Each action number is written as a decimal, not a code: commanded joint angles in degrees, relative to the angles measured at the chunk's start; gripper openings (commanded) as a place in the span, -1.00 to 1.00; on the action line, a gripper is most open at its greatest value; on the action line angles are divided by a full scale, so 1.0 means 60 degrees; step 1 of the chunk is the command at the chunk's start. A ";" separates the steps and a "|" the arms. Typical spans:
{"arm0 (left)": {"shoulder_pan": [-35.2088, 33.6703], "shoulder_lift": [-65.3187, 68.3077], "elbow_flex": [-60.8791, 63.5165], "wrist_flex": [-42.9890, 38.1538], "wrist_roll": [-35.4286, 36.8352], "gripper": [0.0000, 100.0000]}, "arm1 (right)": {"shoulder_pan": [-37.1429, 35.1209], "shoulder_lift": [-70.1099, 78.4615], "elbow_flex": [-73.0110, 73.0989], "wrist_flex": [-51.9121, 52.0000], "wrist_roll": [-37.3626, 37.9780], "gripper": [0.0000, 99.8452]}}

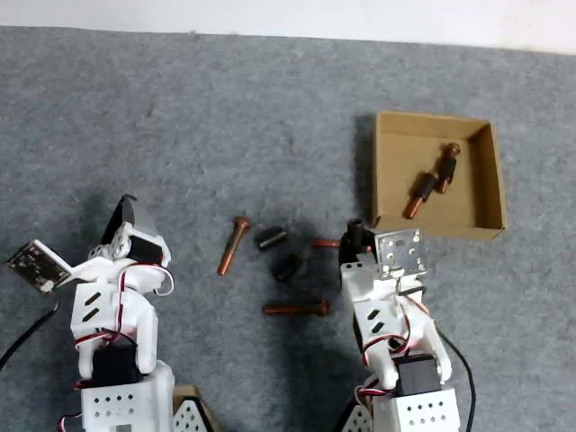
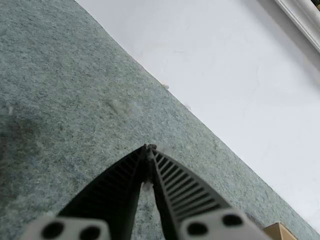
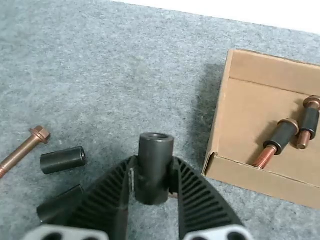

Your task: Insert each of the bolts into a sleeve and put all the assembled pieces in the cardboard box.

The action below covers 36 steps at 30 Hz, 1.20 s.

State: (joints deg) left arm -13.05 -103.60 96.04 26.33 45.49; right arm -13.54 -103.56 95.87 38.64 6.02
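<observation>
The cardboard box [image 1: 396,153] held two assembled pieces [image 1: 432,184]. The right gripper [image 3: 153,164] pinched an upright sleeve [image 3: 156,144] near it; the left gripper [image 2: 148,150] sat pressed together. A half-hidden bolt [image 1: 324,242], seemingly loose, could tip that sleeve if pushed off-axis.

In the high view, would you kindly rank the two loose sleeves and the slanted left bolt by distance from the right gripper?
1. Lower sleeve, just left of the right gripper, which holds a third sleeve.
2. Upper sleeve, slightly farther left.
3. Slanted bolt, farthest left.
</observation>
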 commanded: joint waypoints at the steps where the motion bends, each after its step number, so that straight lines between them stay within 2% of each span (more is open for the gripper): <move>1: -0.0007 -0.0110 0.0183 0.0000 -0.0059 -0.97 | 0.0066 -0.0227 0.0696 -0.0183 0.0088 -0.99; 29: -0.0168 -0.0125 0.0183 0.0015 -0.0103 -0.96 | 0.0037 -0.0227 0.0696 -0.0198 0.0088 -0.99; 31: -0.0755 -0.0125 0.0183 0.0278 -0.0733 -0.96 | 0.0037 -0.0227 0.0696 -0.0198 0.0088 -0.99; 34: -0.2088 -0.0154 -0.0066 0.1040 -0.3121 -0.97 | 0.0066 -0.0227 0.0696 -0.0198 0.0088 -0.99; 36: -0.2425 -0.0154 -0.0315 0.1451 -0.4484 -0.97 | 0.0066 -0.0227 0.0696 -0.0198 0.0088 -0.99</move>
State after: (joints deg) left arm -23.87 -103.60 96.04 32.13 30.29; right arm -13.54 -103.56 95.87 38.64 6.02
